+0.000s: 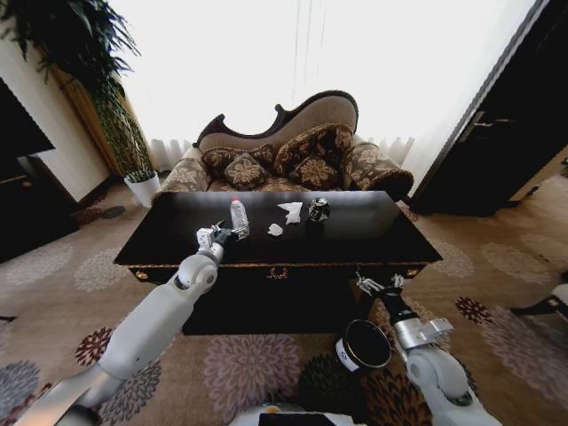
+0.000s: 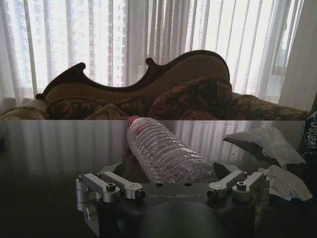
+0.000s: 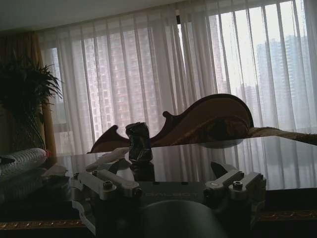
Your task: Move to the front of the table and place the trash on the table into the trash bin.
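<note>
Trash lies mid-desk in our head view: bottle (image 1: 239, 216), paper scraps (image 1: 289, 211), can (image 1: 318, 209). Our left pincer (image 1: 216, 234) reaches the bottle; the right pincer (image 1: 379, 285) waits at the desk's (image 1: 373, 235) front edge, above the trash bin (image 1: 365, 345). At the left wrist, open, empty jaws flank the bottle's base; closing comes next, we judge, with open desk around. At the right wrist, jaws open, empty.

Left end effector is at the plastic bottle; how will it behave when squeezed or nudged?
The plastic bottle looks empty and ribbed, so probably light and apt to dent. Lying on its side on the glossy table, it may roll or slide from the left end effector.
</note>
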Robot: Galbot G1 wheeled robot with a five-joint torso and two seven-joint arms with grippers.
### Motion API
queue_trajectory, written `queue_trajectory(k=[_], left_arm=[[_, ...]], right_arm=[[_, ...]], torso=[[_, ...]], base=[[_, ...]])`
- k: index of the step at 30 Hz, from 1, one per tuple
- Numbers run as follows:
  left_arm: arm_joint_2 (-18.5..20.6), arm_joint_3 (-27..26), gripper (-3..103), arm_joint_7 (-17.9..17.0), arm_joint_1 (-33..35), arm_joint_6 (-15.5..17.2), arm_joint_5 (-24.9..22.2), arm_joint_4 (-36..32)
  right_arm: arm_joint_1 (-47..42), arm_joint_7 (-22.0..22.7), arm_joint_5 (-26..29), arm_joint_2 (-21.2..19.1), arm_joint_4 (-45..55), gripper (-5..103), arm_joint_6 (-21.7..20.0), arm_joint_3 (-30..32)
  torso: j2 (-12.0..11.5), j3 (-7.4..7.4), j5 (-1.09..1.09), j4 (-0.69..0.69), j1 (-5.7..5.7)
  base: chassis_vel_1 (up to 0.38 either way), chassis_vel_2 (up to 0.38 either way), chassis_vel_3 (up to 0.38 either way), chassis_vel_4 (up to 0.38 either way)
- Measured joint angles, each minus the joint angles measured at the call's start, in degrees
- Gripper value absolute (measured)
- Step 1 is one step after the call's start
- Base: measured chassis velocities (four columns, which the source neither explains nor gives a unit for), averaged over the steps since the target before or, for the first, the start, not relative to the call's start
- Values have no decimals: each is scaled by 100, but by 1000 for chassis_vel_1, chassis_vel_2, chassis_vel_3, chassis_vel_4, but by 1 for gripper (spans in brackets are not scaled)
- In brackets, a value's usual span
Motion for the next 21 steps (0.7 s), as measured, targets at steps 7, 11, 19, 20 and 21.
queue_trajectory(k=[7, 11, 19, 20, 21], left_arm=[[111, -108, 100, 6, 251, 0, 27, -187], [148, -178, 100, 34, 345, -1, 60, -211], [173, -253, 103, 180, 355, -74, 167, -127], [173, -253, 103, 180, 355, -74, 167, -127], [162, -252, 98, 207, 349, -82, 177, -106]], right_arm=[[-5, 3, 2, 7, -21, 100, 1, 13], [-3, 4, 3, 22, 2, 100, 1, 3], [-57, 3, 30, 31, 67, 100, 1, 45], [-57, 3, 30, 31, 67, 100, 1, 45], [-61, 4, 39, 30, 83, 100, 1, 57]], torso=[[0, 0, 0, 0, -1], [0, 0, -1, 0, -1], [0, 0, 0, 0, -1], [0, 0, 0, 0, -1], [1, 0, 0, 0, -1]], base=[[0, 0, 0, 0], [0, 0, 0, 0], [0, 0, 0, 0], [0, 0, 0, 0], [0, 0, 0, 0]])
